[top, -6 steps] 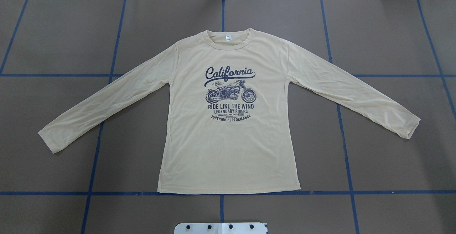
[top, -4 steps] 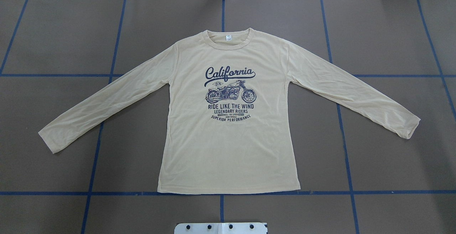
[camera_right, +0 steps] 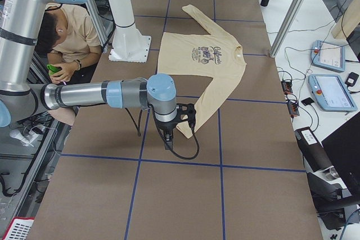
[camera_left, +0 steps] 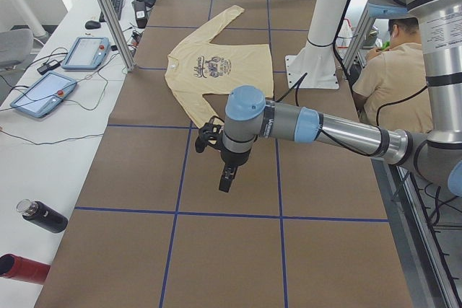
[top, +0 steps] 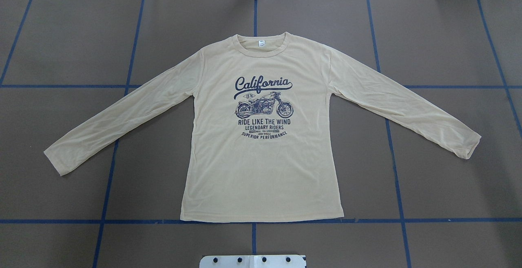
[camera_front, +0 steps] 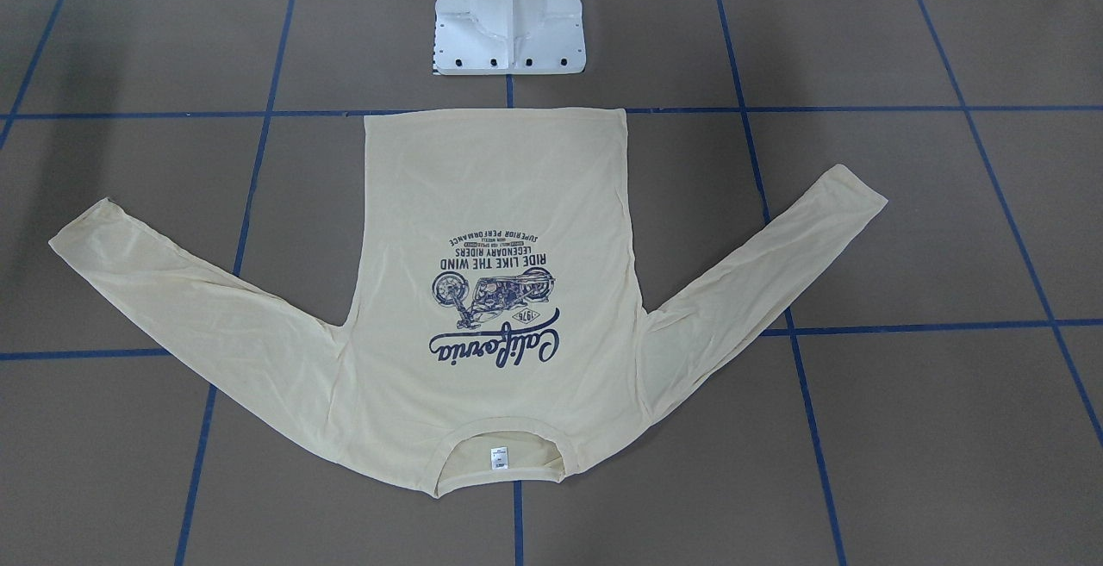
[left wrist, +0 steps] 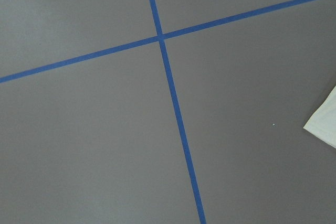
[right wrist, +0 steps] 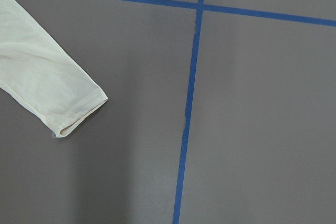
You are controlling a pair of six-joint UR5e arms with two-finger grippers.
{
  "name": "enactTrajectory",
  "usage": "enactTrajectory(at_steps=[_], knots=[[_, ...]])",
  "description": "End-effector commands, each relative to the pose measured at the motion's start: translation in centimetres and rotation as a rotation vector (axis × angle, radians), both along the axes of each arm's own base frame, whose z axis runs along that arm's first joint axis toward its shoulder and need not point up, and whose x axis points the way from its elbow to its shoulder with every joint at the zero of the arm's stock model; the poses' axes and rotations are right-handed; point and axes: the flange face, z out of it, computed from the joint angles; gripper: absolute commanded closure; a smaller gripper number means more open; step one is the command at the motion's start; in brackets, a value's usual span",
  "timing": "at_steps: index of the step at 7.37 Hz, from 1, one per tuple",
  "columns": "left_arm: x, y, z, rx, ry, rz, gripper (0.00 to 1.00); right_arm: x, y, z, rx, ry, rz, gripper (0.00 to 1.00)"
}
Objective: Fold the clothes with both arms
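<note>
We judge the T-shirt (top: 261, 158) to be thin, light and quite limp: it will sag and drape from any pinch, slide easily on the counter (top: 448, 35), and wrinkle if dragged rather than lifted. It lies flat and print-up in the middle of the counter, with its hem toward the robot's edge just short of the white pedestal base (camera_front: 508, 23) and its collar toward the operators' edge. Each sleeve is spread out toward one end of the counter and slanted back toward the robot's edge. With the sleeves open like this, we would take hold at the left cuff (top: 55, 160) and the right cuff (top: 469, 145). The pinch should be low enough to catch both layers, since the top layer alone would likely peel away. The left arm (camera_left: 325, 128) reaches out low and nearly level from the robot's edge, its wrist bent so that the left claw (camera_left: 226, 177) points down over bare counter near the left end. It is apart from the cloth, and only a corner of the cuff shows at the side of the left wrist view. The right arm (camera_right: 84, 95) mirrors it toward the right end, its right claw (camera_right: 167, 139) hanging over bare counter just beside the right cuff. We cannot tell whether either claw is spread or pressed together, as only the side views show them.
</note>
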Motion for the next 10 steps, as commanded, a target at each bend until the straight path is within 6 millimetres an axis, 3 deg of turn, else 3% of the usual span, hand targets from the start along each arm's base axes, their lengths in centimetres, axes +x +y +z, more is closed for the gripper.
enactTrajectory(at_steps=[1, 2, 4, 6, 8, 10], knots=[[-0.1, -1.6, -3.1, 0.212, -0.014, -0.008, 0.0, -0.1, -1.7, -3.0, 0.228, -0.011, 0.002, 0.0], [-0.2, -3.5, -5.5, 0.381, -0.018, -0.011, 0.0, -0.2, -2.0, -2.6, 0.25, -0.024, 0.004, 0.0], [-0.1, -6.6, -6.0, 0.393, 0.016, -0.057, 0.0, -0.4, -2.1, -2.6, 0.2, -0.08, 0.05, 0.0], [-0.1, -6.8, -6.5, 0.406, 0.016, -0.056, 0.0, -1.3, -2.7, -3.4, 0.238, -0.1, 0.063, 0.0], [-0.1, -6.7, -6.7, 0.412, 0.015, -0.055, 0.0, -7.8, -3.9, -2.3, 0.158, -0.142, 0.106, 0.0], [-0.2, -6.6, -6.8, 0.424, 0.017, -0.06, 0.0, -16.3, -5.3, 0.3, 0.155, -0.136, 0.238, 0.01]])
